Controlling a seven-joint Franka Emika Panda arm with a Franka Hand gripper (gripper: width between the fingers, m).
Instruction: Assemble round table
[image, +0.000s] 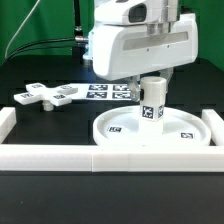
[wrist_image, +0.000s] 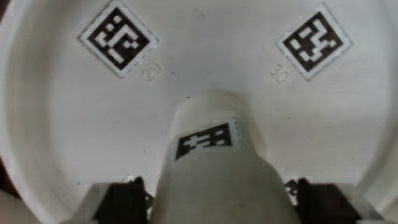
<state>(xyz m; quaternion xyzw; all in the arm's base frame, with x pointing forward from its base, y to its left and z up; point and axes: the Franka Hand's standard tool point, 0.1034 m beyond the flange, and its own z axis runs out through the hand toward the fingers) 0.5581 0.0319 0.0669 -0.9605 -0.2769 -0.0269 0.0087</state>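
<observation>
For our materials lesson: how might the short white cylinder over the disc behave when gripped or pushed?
The cylinder looks rigid, undeformed between the jaws. Its smooth plastic may be slippery. Laid sideways, its round wall could roll.

Layout: short thick cylinder (image: 152, 103) on large round rimmed disc (image: 150, 131), remaining parts to the exterior view's left.

The disc lies flat on the table (image: 50, 125) toward the exterior view's right, its near rim against the front border block (image: 60, 156) and its far side rim just beside the right border block (image: 215, 125). The cylinder stands upright at about the disc's centre, with the gripper (image: 152, 88) directly above it and one of the fingers (wrist_image: 121, 200) on either side. The marker board (image: 105, 91) lies behind the disc. The cross-shaped four-armed piece (image: 45, 96) stands raised on its short stem just beside the board, well apart from the disc. The left border block (image: 8, 120) lies at the table's left edge.
</observation>
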